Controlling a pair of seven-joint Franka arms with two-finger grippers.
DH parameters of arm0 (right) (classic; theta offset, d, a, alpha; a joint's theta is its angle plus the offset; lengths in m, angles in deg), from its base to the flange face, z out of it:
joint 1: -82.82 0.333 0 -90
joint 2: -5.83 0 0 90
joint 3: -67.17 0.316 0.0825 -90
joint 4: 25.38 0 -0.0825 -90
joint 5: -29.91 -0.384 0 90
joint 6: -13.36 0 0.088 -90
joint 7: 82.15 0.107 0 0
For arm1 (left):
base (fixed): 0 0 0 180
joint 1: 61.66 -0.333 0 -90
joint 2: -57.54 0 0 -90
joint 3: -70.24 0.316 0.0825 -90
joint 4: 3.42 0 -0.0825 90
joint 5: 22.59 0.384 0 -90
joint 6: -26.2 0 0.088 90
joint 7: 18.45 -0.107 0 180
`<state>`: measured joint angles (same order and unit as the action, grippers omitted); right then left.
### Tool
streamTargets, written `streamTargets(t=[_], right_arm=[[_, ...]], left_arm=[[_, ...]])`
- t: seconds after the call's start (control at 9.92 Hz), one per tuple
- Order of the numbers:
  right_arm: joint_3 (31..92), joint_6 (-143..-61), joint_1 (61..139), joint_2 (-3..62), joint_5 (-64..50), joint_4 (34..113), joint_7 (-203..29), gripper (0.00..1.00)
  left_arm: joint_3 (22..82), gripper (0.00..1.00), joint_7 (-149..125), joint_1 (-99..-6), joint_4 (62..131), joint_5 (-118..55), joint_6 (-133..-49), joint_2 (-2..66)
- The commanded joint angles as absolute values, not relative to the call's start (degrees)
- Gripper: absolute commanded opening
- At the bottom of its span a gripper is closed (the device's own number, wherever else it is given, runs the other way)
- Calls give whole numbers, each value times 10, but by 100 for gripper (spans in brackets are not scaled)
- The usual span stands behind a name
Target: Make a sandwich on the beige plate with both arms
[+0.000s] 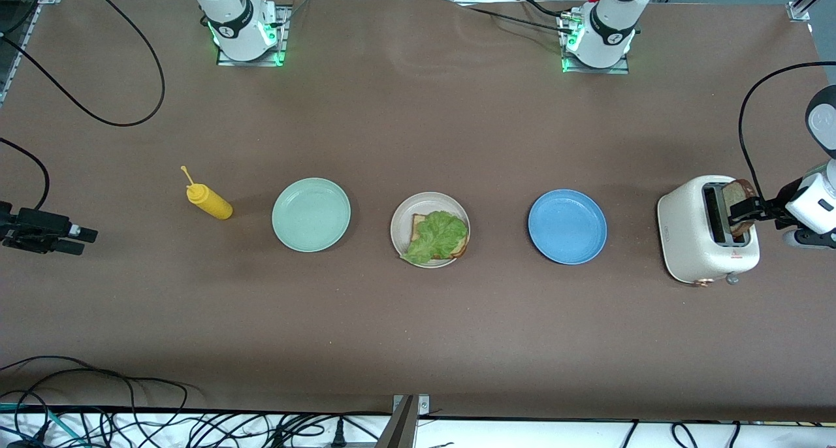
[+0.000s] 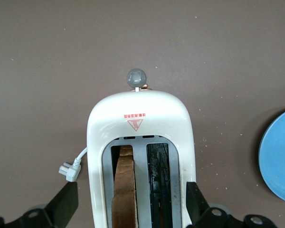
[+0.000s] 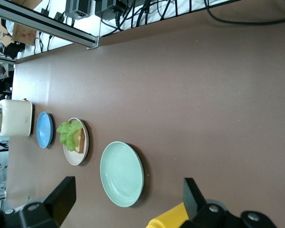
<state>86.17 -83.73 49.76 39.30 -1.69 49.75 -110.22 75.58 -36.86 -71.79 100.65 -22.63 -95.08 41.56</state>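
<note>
The beige plate sits mid-table and holds one tan bread slice with a ruffled green lettuce leaf on top. A second bread slice stands in a slot of the white toaster at the left arm's end of the table. My left gripper is over the toaster, open, with its fingers wide on either side of the toaster body and the slice between them, untouched. My right gripper waits open and empty at the right arm's end.
A mint green plate and a blue plate flank the beige plate. A yellow squeeze bottle lies beside the mint plate and shows close to one right finger. The toaster's plug lies loose beside it.
</note>
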Motion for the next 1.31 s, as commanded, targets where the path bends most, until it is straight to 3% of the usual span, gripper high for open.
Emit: streamTargets(t=[0.0, 0.4, 1.21], right_arm=[[869, -802, 485, 391, -23, 495, -1108, 100], [871, -795, 485, 395, 14, 499, -1158, 100], [869, -778, 445, 449, -262, 578, -1329, 100]], left_arm=[[751, 100, -370, -721, 1028, -210, -958, 437], [751, 100, -370, -721, 1028, -209, -958, 437], [751, 100, -370, -721, 1028, -210, -958, 436]])
